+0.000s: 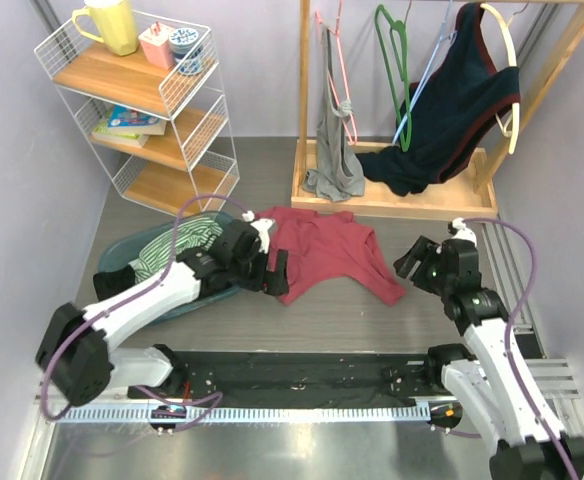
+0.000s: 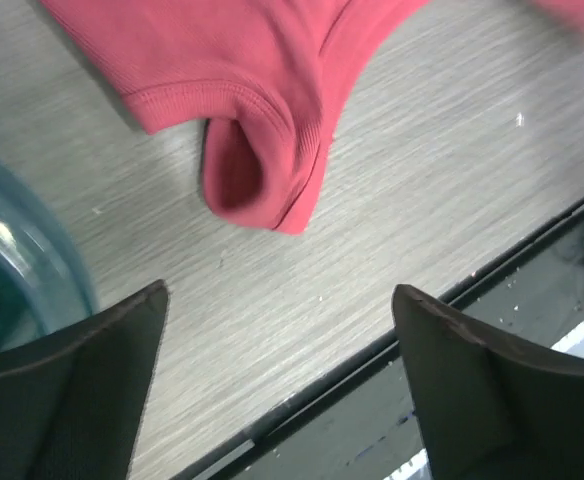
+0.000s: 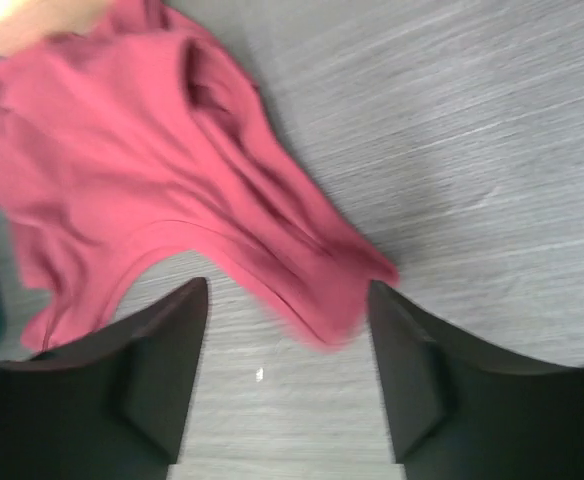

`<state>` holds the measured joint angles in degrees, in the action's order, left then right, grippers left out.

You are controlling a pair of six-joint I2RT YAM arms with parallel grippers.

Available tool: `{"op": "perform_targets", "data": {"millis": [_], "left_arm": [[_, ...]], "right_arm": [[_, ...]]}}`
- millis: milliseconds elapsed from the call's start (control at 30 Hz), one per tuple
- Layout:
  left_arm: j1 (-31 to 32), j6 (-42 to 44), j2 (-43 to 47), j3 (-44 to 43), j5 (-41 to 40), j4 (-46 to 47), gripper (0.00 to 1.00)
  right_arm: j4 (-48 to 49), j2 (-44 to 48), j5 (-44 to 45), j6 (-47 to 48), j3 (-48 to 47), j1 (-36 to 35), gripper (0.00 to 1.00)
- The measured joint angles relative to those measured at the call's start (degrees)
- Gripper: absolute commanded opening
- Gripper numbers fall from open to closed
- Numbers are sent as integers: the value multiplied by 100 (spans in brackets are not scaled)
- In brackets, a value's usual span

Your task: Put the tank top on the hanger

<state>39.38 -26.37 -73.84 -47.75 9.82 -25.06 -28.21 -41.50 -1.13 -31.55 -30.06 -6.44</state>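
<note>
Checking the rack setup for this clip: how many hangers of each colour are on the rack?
Pink hanger: 1
Green hanger: 1
Light-blue hanger: 1
Cream hanger: 1
Total: 4

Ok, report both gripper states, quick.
Left gripper: open, holding nothing, beside the tank top.
Right gripper: open, holding nothing, at the tank top's edge.
</note>
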Motion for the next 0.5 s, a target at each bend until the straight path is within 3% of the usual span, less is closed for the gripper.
{"op": "perform_targets", "data": {"millis": [100, 233, 367, 500], "left_arm": [[76, -63, 511, -142, -254, -247, 100], [55, -57, 977, -1082, -638, -531, 100], [50, 96, 782, -2223, -772, -1045, 100], [50, 358, 466, -2625, -866, -1384, 100]], "right_arm": [[-490, 632, 37, 22, -328, -11, 77], [-839, 922, 254, 173, -1316, -13, 77], [-925, 619, 404, 431, -2564, -15, 77], [-848, -24, 446, 640, -3486, -15, 75]]}}
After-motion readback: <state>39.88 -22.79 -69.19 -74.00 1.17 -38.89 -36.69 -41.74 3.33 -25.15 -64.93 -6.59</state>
